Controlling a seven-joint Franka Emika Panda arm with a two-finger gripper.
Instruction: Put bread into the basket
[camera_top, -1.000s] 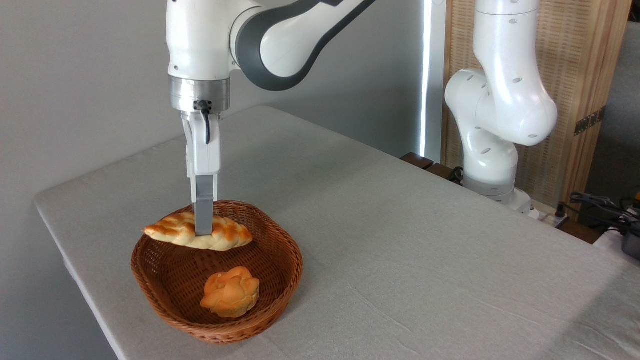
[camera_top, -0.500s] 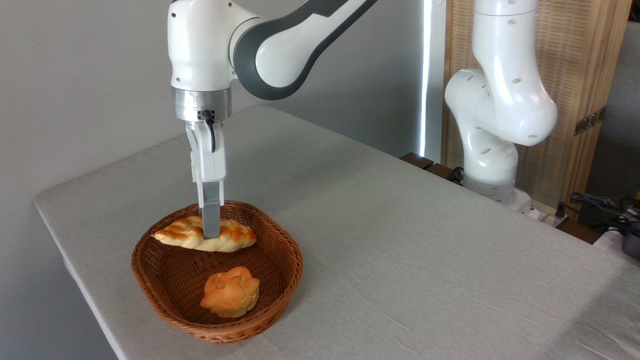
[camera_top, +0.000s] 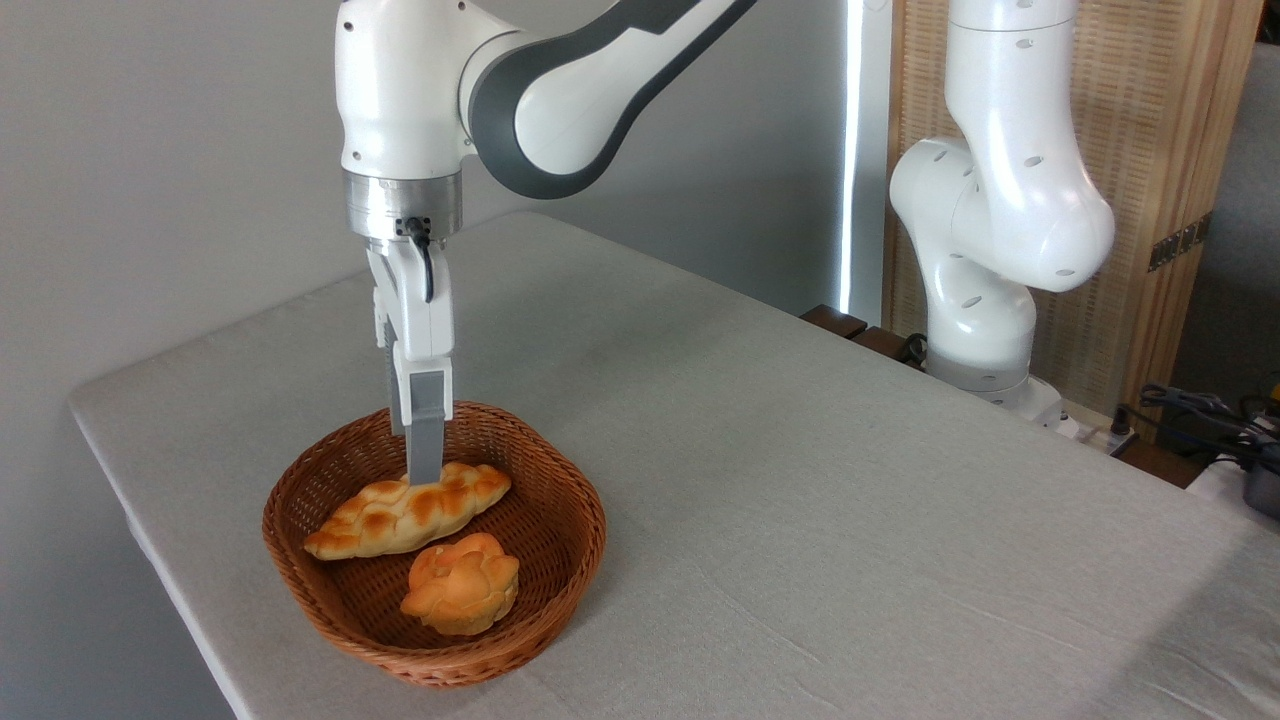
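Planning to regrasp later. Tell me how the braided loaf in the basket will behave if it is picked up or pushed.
The braided loaf looks stiff: it keeps its shape while lying tilted in the basket. Its bumpy braid probably grips well. Being long with pointed ends, it would likely pivot if pushed off-centre, and it could nudge the round bun close beside it.

One fixed camera, raised, looks down across the table (camera_top: 800, 480).
The basket (camera_top: 560, 480) sits nearest, lower left.

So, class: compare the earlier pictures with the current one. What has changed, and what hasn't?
The bread dropped from level at rim height into the basket, left end tilted down. The gripper shifted slightly right; it has let go. The round bun and basket stayed put.
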